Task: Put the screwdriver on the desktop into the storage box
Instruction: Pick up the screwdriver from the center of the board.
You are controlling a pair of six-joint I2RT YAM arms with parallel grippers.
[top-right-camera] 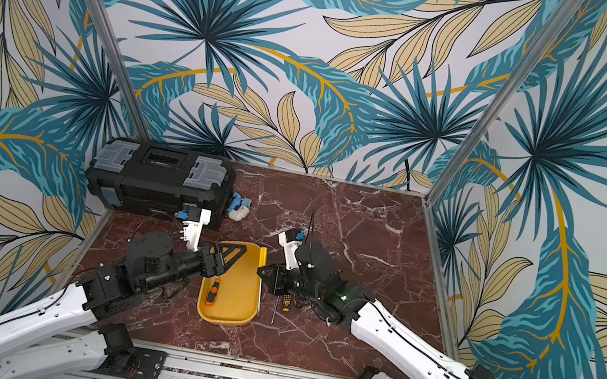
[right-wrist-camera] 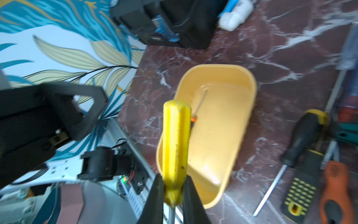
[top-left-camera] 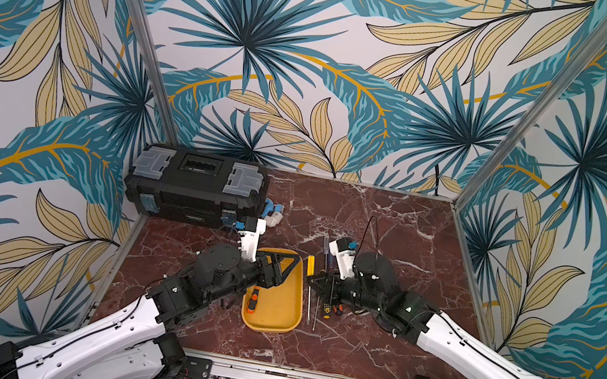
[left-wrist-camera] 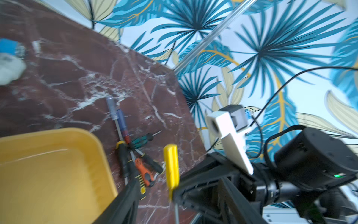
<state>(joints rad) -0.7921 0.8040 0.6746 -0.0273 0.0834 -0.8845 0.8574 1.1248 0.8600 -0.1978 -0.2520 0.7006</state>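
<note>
A: Top views first, quick. Right gripper (top-left-camera: 319, 282)?
B: In both top views it's clamped on the yellow screwdriver (top-left-camera: 309, 264). The handle points at the back wall and the shaft points toward the robot. It runs along the long side of the storage box (top-left-camera: 278, 310) nearest the right arm, not inside.
A: Left gripper (top-left-camera: 282, 265)?
B: It hangs over the far end of the box. It's seen side-on, so I can't tell whether the jaws are apart. An orange screwdriver (top-right-camera: 211, 294) lies in the box, on the left arm's side.
A: Rest of the desktop (top-left-camera: 390, 235)?
B: Loose screwdrivers (top-left-camera: 329, 309) sit partly under the right gripper. A black toolbox (top-left-camera: 194, 188) is at the back left.
A: Left wrist?
B: Blurry. The yellow screwdriver (left-wrist-camera: 171, 166) sticks out of the right gripper. The loose screwdrivers (left-wrist-camera: 135, 159) are crossed in a heap on the desktop beside the box corner. Both fingers of the left gripper show.
A: Right wrist?
B: Both fingers (right-wrist-camera: 155, 194) pinch the yellow handle at its shaft end. The storage box (right-wrist-camera: 222, 135) lies beyond. The orange screwdriver's shaft shows inside it, just past the handle.
</note>
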